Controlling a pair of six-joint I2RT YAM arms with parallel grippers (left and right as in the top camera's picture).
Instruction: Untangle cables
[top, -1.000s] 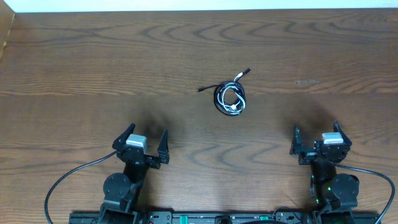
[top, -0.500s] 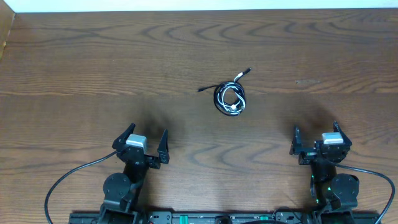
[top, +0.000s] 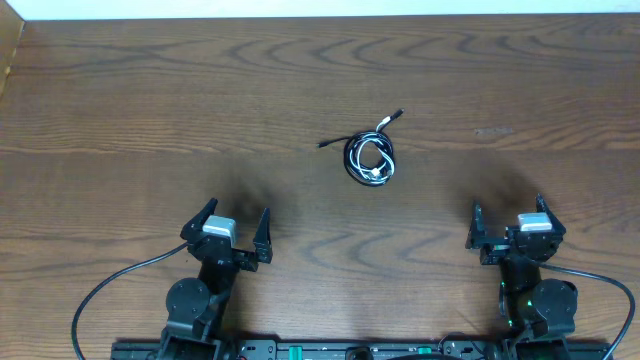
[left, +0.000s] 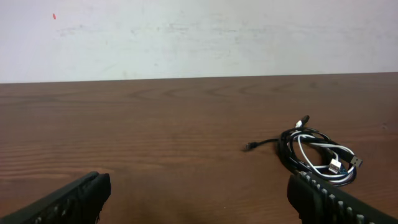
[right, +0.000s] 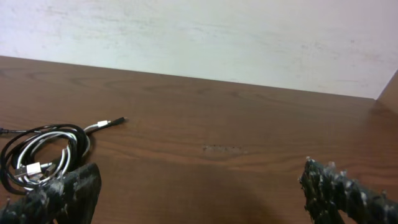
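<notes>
The cables (top: 370, 155), one black and one white, lie coiled together on the brown wooden table (top: 150, 110), with plug ends sticking out up-right and left. They also show in the left wrist view (left: 314, 155) at the right and in the right wrist view (right: 43, 155) at the left. My left gripper (top: 228, 230) is open and empty near the front edge, well down-left of the cables. My right gripper (top: 508, 225) is open and empty, well down-right of them. Neither touches the cables.
A pale wall runs along the table's far edge (left: 186, 37). Thicker black arm cables (top: 110, 285) trail from the arm bases at the front. A faint scuff mark (top: 492, 131) lies right of the bundle.
</notes>
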